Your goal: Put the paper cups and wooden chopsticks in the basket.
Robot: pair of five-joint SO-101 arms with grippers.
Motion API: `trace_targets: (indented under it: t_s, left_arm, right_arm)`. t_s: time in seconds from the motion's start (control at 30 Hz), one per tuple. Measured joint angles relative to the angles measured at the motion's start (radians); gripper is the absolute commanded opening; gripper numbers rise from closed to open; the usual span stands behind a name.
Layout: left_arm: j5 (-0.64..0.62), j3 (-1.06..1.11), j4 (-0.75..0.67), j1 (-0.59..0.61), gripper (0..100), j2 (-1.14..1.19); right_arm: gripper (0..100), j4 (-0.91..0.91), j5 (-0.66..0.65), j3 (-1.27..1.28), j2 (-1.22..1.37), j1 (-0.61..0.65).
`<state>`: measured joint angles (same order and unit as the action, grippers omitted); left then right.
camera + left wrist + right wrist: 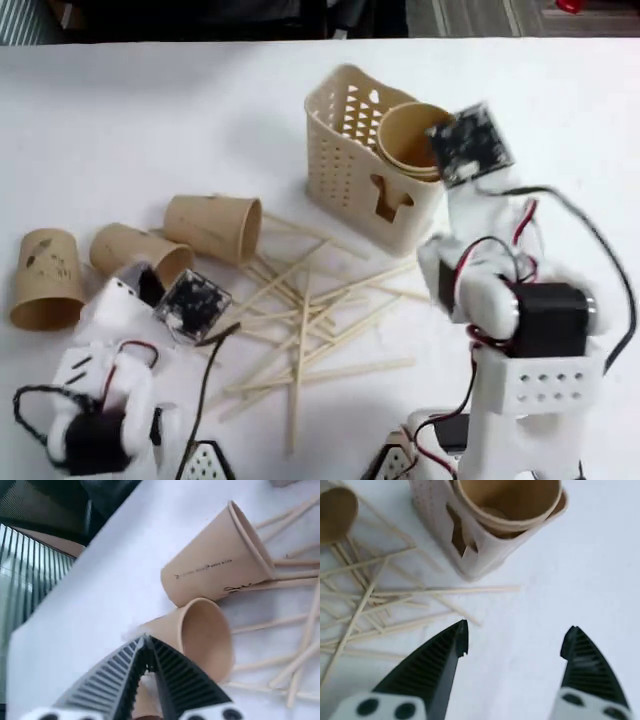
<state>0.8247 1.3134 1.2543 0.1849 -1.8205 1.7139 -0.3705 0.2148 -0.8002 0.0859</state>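
High view: the white table (pixel 150 120) lies under everything. The right arm (pixel 525 320) stands at the near right side, its wrist raised next to the basket. The left arm (pixel 100 410) sits at the near left corner, bent toward the cups lying there.

The cream basket (pixel 345 150), its walls full of holes, stands upright toward the back of the table. The nested cups (pixel 405 135) sit inside it, mouths up, at the end nearer the right arm.

Three more cups lie on the table's left part, outside the basket. The far cup (pixel 45 280) lies alone near the left edge. The middle cup (pixel 130 250) lies on its side just ahead of the left arm. The third cup (pixel 212 225) lies on its side next to it, its mouth toward the chopsticks.

The chopsticks (pixel 300 320) lie in a loose, crossing heap between the arms, in front of the basket; a few reach its base.

The right gripper (pixel 517 635) hangs over bare table near the basket, jaws spread wide around nothing. The left gripper (pixel 146 639) has its jaws pressed together at the tips, close against the middle cup's side, with nothing seen between them.
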Motion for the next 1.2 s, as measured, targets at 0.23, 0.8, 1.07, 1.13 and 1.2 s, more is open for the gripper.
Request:
trace_targets:
  t_s: [0.23, 0.8, 1.07, 1.13, 1.2]
  left_arm:
    - [0.021, -0.267, 0.164, 0.009, 15, 0.041]
    - [0.041, -0.479, 0.038, 0.044, 15, 0.941]
    - [0.041, -0.315, -0.264, 0.044, 7, 1.089]
    - [0.041, -0.295, -0.310, 0.043, 2, 1.096]
    - [0.043, -0.293, -0.322, 0.043, 3, 1.100]
  right_arm:
    - [29.7, -0.052, 0.000, 0.276, -0.153, -0.086]
    - [29.7, -0.353, 0.002, 0.615, -0.227, -0.235]
    - [29.7, -0.416, 0.002, 0.641, -0.121, -0.242]
    - [29.7, -0.442, 0.002, 0.664, -0.100, -0.242]
    - [29.7, -0.465, 0.002, 0.684, -0.092, -0.242]
